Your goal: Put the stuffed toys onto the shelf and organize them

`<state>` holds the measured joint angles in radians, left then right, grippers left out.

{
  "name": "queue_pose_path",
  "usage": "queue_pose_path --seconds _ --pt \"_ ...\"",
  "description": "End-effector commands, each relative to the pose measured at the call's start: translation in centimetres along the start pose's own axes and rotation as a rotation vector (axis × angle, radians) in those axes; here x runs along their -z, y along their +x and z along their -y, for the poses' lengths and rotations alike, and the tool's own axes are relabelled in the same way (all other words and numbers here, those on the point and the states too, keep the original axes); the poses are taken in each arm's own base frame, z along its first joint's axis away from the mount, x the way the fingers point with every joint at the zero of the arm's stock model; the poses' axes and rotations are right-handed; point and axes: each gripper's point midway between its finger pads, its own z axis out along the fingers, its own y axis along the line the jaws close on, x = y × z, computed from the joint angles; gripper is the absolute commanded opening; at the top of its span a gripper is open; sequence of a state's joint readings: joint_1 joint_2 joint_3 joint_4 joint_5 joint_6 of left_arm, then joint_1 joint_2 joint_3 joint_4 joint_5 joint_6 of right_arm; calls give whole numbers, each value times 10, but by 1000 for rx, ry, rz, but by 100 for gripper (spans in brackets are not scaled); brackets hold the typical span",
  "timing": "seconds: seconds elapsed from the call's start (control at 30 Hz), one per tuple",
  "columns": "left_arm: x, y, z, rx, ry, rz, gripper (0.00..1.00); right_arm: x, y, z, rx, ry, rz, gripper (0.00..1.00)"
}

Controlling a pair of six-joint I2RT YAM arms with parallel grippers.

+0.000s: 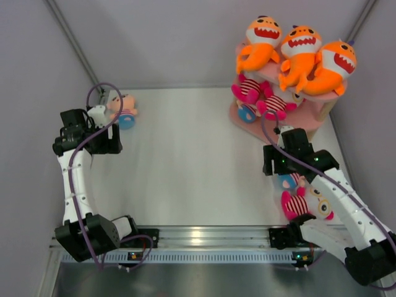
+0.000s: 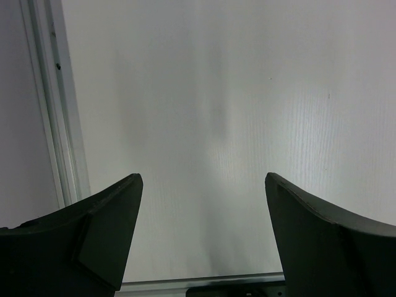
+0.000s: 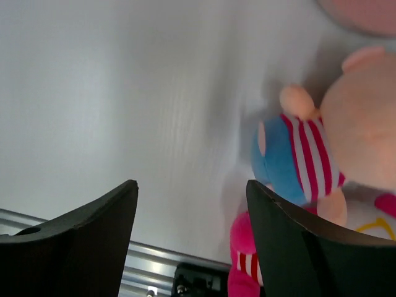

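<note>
Three orange sharks (image 1: 301, 46) crowd the top board of the shelf (image 1: 237, 117), apparently grouped by kind. Near the shelf the right gripper (image 3: 192, 185), spread and empty, hangs beside a blue-bodied doll (image 3: 291, 158). The left gripper (image 2: 201, 185), also spread, hovers well apart from the shelf.

White tabletop (image 1: 192, 167) bounded by pale grey walls (image 1: 167, 37); slanting metal struts (image 1: 69, 38) mark the far corners; a ribbed aluminium rail (image 1: 210, 236) runs along the near edge
</note>
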<state>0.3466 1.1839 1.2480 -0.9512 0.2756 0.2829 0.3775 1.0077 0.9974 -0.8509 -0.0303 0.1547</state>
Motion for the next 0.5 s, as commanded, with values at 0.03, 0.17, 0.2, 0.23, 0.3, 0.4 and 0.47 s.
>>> queue_pose_path --seconds 0.03,0.17,0.2,0.23,0.3,0.4,0.47 --pt "8 -9 8 -23 36 59 86 19 55 36 -288 255 -38 74" --pt "8 -9 11 -29 42 59 86 13 65 50 -397 360 -26 77" --pt "8 -9 11 -30 42 62 86 12 67 52 -423 377 -24 77" --pt "9 -10 13 -34 45 65 86 9 68 54 -460 398 -15 77" --pt "11 -10 15 -41 45 71 86 7 76 58 -501 437 -26 77" --pt "14 -11 17 -54 50 83 86 -2 92 62 -575 478 -34 76" --pt "16 -12 19 -57 57 94 86 -7 110 62 -630 495 -68 75"
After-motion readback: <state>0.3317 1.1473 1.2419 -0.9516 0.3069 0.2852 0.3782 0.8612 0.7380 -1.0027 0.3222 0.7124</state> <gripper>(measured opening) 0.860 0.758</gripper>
